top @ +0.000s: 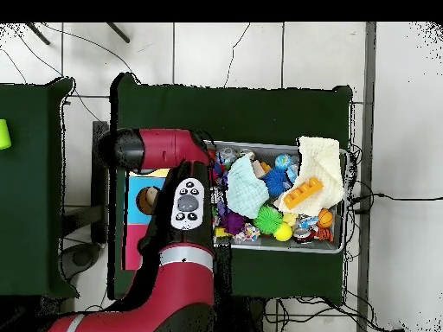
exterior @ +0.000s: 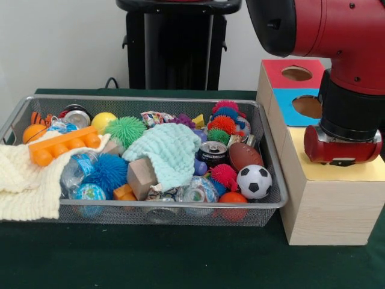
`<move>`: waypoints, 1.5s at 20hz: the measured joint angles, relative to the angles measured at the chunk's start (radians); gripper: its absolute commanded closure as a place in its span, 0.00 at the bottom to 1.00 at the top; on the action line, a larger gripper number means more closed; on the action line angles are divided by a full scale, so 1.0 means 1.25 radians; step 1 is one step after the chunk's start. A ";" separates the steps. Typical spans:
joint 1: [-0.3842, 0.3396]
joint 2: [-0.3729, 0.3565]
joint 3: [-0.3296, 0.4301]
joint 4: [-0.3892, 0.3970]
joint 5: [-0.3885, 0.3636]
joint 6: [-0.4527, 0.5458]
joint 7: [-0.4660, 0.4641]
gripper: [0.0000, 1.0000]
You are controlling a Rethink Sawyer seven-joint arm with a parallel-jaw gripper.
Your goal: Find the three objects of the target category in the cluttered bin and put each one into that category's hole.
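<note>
My gripper (exterior: 343,152) is low over the yellow section (exterior: 367,171) of the wooden sorting box, and its red wrist hides whatever lies beneath. The box's red hole (exterior: 296,73) and blue hole (exterior: 308,106) are uncovered. In the wire bin (exterior: 272,180) to the left lie a soccer ball (exterior: 254,181), a brown football (exterior: 245,155), an orange ball (exterior: 232,197), a yellow ball (exterior: 103,120), a soda can (exterior: 212,152) and several spiky balls (exterior: 224,124). From overhead the arm (top: 177,251) covers most of the box (top: 138,186).
A mint knitted cloth (exterior: 171,150) covers the bin's middle, and a cream cloth (exterior: 24,177) hangs over its left rim. An orange toy brick (exterior: 65,144), a wooden block (exterior: 141,176) and crushed bottles (exterior: 77,171) lie among the clutter. The robot's black pedestal (exterior: 174,45) stands behind the bin.
</note>
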 measured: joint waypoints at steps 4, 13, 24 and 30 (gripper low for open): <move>-0.002 -0.002 0.003 0.003 0.000 -0.002 0.000 0.00; -0.003 -0.002 0.006 0.003 -0.002 -0.002 0.000 0.00; -0.011 -0.008 0.013 0.013 -0.009 -0.021 0.000 1.00; -0.008 -0.009 0.013 0.013 -0.016 -0.026 0.000 1.00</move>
